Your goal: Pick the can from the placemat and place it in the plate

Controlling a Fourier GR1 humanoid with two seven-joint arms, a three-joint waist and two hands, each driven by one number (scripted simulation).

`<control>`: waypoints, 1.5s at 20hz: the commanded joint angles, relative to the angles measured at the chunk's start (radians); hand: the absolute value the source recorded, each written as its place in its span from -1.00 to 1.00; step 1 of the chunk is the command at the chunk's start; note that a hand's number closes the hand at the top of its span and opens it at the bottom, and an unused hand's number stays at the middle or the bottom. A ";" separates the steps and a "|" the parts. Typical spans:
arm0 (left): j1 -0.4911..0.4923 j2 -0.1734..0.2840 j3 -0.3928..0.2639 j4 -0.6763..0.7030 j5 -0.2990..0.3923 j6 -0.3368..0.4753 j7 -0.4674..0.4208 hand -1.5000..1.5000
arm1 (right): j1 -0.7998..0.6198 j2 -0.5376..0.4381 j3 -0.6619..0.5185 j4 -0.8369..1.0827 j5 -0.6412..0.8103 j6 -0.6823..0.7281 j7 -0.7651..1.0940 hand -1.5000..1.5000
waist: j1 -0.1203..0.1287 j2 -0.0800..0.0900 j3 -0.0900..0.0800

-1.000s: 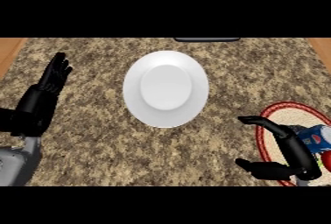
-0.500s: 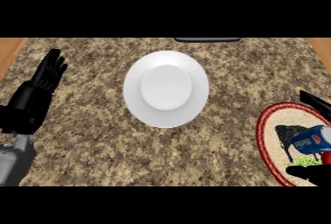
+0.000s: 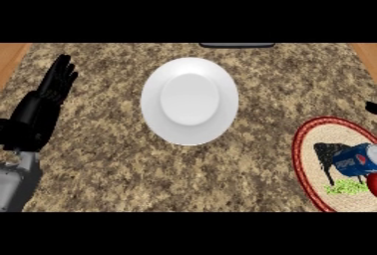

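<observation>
With the can (image 3: 356, 160) lying on the placemat (image 3: 313, 149) at the near right, and our right hand (image 3: 371, 107) barely showing, fingers unreadable, we should close around its middle before lifting toward the plate (image 3: 151, 99).

Light falls evenly and brightly over the speckled worktop (image 3: 110, 164), with no strong direction to it and no glare spots. The white plate (image 3: 189, 101) at the centre is lit softly, only a faint grey shading marking its inner well, and it throws almost no shadow. At four o'clock the blue can (image 3: 353, 160) casts no strong shadow across the pale placemat (image 3: 324, 137), and the plate looks stretched taller than wide.
</observation>
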 commanded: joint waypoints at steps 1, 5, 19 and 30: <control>-0.021 0.015 0.007 -0.036 0.002 -0.010 0.035 0.00 | -0.018 -0.121 0.041 -0.017 0.012 0.142 0.155 -1.00 | 0.023 0.002 0.001; -0.053 -0.042 0.001 0.035 -0.024 -0.003 0.001 0.00 | -0.074 -0.094 0.105 -0.048 0.023 0.201 0.287 -1.00 | 0.021 0.006 0.003; -0.083 -0.078 0.061 0.003 -0.072 -0.040 0.089 0.00 | -0.221 0.084 0.148 0.186 0.308 0.309 0.304 -1.00 | 0.015 0.002 0.004; -0.033 -0.097 0.136 -0.008 -0.084 -0.141 0.049 0.00 | -0.094 0.201 0.138 0.292 0.524 0.253 0.118 -1.00 | 0.007 0.001 0.004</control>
